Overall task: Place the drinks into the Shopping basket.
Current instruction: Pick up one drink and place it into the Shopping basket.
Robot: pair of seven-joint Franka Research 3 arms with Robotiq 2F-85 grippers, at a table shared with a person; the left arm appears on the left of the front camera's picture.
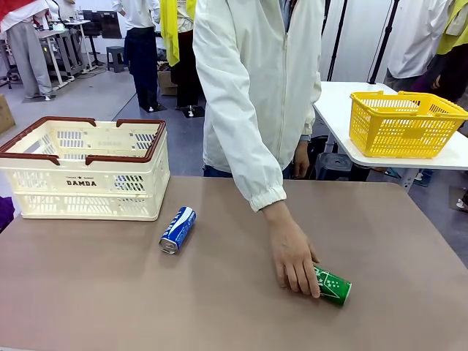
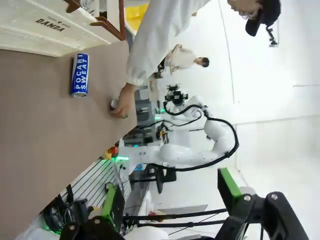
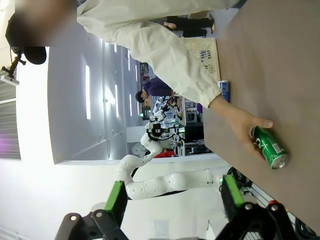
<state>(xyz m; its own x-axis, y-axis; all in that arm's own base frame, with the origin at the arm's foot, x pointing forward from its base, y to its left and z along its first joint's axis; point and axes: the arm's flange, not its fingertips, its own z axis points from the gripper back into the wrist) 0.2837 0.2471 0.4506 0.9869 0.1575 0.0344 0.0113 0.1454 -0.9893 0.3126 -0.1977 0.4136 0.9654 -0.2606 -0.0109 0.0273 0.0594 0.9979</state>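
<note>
Front view: blue can lies on its side on table near Shopping basket, nothing seen inside it. Green can lies under person's hand. Cans probably rigid, slick, roll-prone; grip across mid-body.
Left wrist view: left gripper wide, empty.
Right wrist view: right gripper wide, empty.

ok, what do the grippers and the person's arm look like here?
Left gripper: black angular two-finger linkage with visible pivot bolts, bright green pads on the inner faces. Right gripper: same build and colours. The person's sleeve is a long, loose off-white jacket sleeve, gathered at an elastic cuff.
</note>
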